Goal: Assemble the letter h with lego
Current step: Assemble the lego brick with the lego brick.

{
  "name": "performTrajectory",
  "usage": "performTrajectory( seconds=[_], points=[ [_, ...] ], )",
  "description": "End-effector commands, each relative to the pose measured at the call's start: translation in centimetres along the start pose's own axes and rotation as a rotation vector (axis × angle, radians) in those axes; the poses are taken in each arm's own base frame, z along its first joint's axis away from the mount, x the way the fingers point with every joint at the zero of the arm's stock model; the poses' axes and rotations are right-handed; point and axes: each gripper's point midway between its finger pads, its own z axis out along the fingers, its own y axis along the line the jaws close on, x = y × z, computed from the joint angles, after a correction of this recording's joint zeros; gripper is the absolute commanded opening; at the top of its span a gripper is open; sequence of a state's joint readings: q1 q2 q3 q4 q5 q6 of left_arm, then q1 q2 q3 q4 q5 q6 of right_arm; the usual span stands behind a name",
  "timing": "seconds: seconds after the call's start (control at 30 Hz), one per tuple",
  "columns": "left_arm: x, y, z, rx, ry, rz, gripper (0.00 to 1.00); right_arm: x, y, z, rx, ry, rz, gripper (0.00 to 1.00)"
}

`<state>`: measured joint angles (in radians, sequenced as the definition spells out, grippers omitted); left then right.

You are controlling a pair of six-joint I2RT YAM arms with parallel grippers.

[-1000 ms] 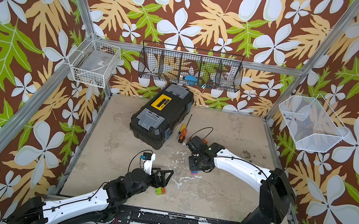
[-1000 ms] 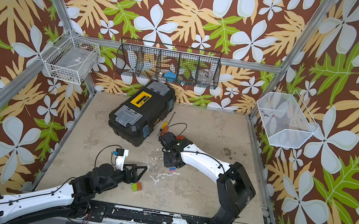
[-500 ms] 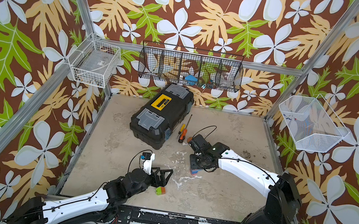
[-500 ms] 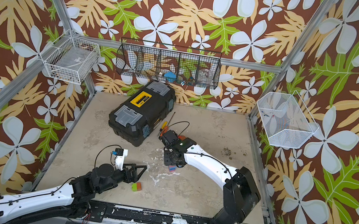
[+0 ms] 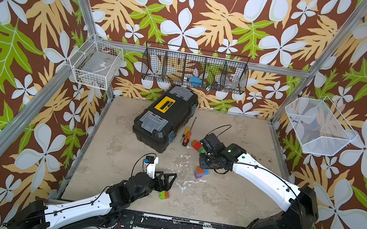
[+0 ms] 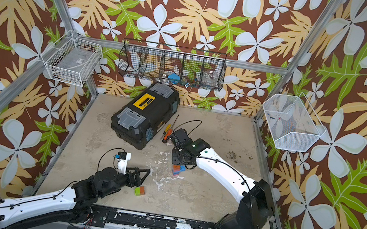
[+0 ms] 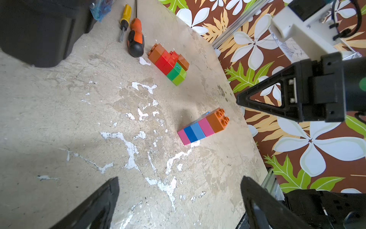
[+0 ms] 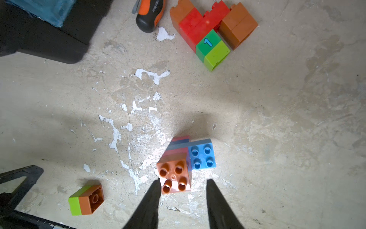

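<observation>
R end effector [image 8: 182, 181] part-closed raised above orange top of h stack [image 8: 202, 156], mid worktop; both fingers clear. Risk: uneven squeeze tips stack, so I'd recentre. L end effector [image 5: 171, 181] wide open, empty, near lime-orange pair [image 8: 86, 200]

Light falls bright and even across the tabletop [image 5: 226, 200], probably from overhead, and shadows stay soft. The black toolbox [image 5: 164, 119] reads as near-featureless dark in my wrist views. Near the toolbox, the red bricks [image 8: 190, 21] glare slightly. My right gripper [image 8: 183, 181] looks soft-edged up close, and the tabletop's edge bows in my left wrist view.
</observation>
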<state>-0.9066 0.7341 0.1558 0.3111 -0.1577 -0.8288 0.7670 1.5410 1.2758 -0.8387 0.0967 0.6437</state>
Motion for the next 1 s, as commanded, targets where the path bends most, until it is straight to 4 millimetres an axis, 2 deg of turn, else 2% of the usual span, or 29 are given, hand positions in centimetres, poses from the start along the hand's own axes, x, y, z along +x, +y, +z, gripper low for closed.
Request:
performTrajectory(
  seconds=[0.0,0.23,0.37,0.7,0.87,0.97],
  points=[
    [-0.2,-0.1,0.0,0.001,-0.009,0.001,1.0,0.5,-0.6,0.2,0.021,0.011,-0.024,0.39],
    [0.0,0.4,0.0,-0.016,-0.006,-0.006,1.0,2.8,-1.1,2.7,0.025,0.062,-0.012,0.39],
    [0.0,0.3,0.0,-0.013,-0.006,-0.006,1.0,3.0,-1.6,2.9,0.049,0.061,-0.013,0.39],
    [-0.1,0.4,-0.1,-0.02,-0.01,-0.018,1.0,0.5,-0.4,0.2,-0.001,-0.014,0.001,0.43],
    [0.0,3.2,-0.4,-0.182,-0.008,-0.094,0.99,-0.8,0.0,-1.2,-0.027,-0.074,0.004,0.45],
    [0.8,4.1,-0.5,-0.239,0.025,-0.163,0.96,-1.5,1.1,-2.6,-0.109,-0.151,-0.097,0.44]
  ],
)
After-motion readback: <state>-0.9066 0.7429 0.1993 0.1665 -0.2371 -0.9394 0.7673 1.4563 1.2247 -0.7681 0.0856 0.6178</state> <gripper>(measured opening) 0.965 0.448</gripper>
